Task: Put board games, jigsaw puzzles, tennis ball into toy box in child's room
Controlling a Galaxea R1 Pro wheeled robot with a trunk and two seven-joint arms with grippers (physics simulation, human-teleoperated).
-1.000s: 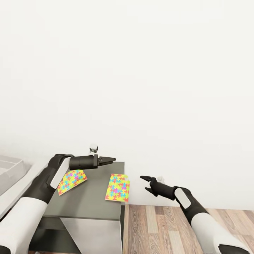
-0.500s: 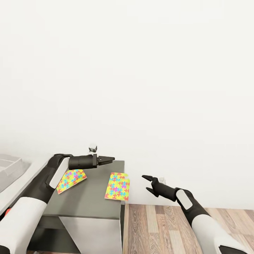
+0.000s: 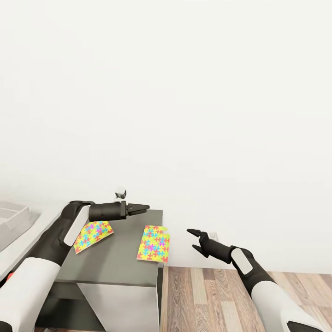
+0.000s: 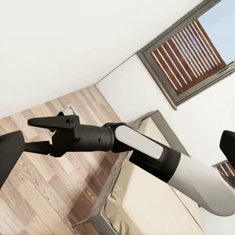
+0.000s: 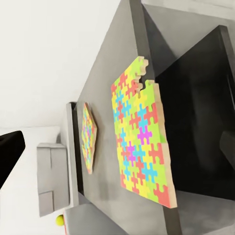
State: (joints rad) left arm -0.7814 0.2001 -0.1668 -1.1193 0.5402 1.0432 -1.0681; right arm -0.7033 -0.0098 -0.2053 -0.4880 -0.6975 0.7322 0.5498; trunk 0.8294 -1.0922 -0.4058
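Two jigsaw puzzles lie flat on the dark grey cabinet top that forms the low end of the bench. The nearer puzzle sits at the cabinet's right edge with one side overhanging it. The other puzzle lies further left, well apart from the first. The toy box shows as a light grey bin at the far left on the paler bench top. A small yellow-green spot in the right wrist view is probably the tennis ball, though it is too small to be sure.

The left gripper hangs above the cabinet's back edge, its fingers spread wide and holding nothing. The right gripper is off the cabinet's right side over the wood floor, its fingers spread and empty, pointing toward the overhanging puzzle.

The risk lies in that overhang. A sideways nudge from the right gripper could tip the thin panel off the edge onto the floor. A pinch on the edge of so thin a panel could also slip.
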